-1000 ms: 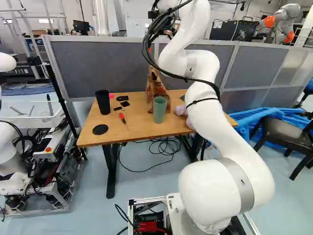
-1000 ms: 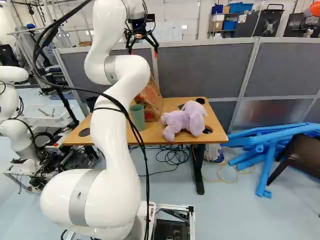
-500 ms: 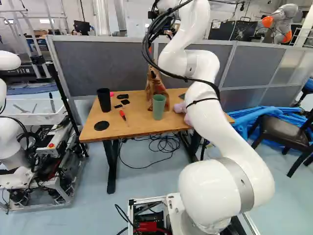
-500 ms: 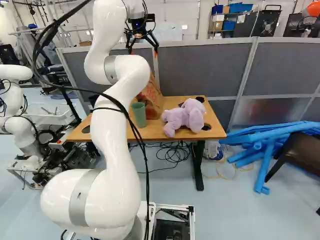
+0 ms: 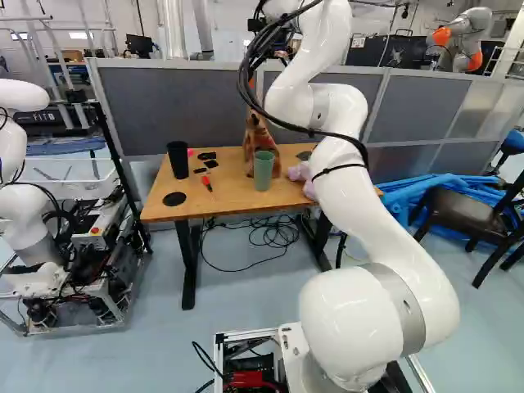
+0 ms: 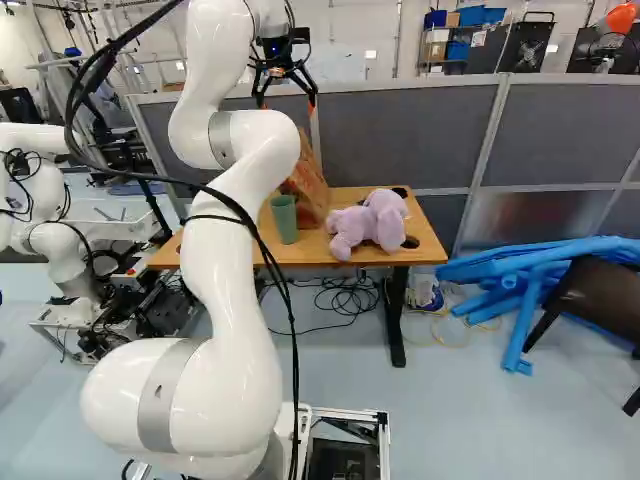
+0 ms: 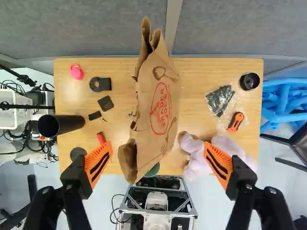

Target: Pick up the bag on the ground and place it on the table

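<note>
Bag (image 7: 160,105) on the table (image 7: 216,68), my hand (image 7: 158,148) open above it

My task speaks of a bag on the ground, but the paper bag I see is on the table, toward the far side, with the grey partition (image 6: 400,135) behind it. My hand is empty: the two orange pads (image 7: 98,164) stand wide apart, and neither grips the paper. In the right base view I hang high over the table, above the bag's top.

So I take the step in hand to be the last one, the letting go and leaving. With the bag where the task wants it, I judge the work all but done, and I see no reason to close on it again.

What the next move calls for is a clean departure. I should keep my fingers spread and hold my height until I am well away from the bag, then draw the arm (image 6: 230,330) back. The paper is thin and creased and would probably tip or crumple at a brush. The green cup (image 6: 284,220) is just beside the bag on the near side, and the purple plush toy (image 6: 368,222) lies to its right in that view, so a low sweep could knock either one.
</note>
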Robot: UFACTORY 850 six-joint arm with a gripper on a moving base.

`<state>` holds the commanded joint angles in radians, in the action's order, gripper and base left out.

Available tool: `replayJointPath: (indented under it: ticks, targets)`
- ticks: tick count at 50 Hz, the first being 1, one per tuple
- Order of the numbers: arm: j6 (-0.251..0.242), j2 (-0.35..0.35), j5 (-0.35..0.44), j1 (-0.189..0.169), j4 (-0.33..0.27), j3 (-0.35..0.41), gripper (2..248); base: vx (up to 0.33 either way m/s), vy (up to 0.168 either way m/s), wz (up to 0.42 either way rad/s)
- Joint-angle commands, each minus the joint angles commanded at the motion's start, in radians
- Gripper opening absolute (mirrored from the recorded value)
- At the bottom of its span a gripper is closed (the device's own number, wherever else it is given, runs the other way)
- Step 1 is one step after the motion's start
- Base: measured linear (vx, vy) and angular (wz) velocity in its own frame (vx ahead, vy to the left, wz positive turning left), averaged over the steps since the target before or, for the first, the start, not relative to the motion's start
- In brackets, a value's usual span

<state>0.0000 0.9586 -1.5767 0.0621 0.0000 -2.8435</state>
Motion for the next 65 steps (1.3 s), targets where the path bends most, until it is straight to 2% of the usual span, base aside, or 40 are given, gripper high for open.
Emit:
replayJointPath:
  ticks: [52,65]
  targets:
    - [0.0,0.0,0.0,0.0,0.0,0.0,247,-0.144,-0.002,0.01]
    - [0.0,0.0,0.0,0.0,0.0,0.0,247,-0.031,0.0,0.003]
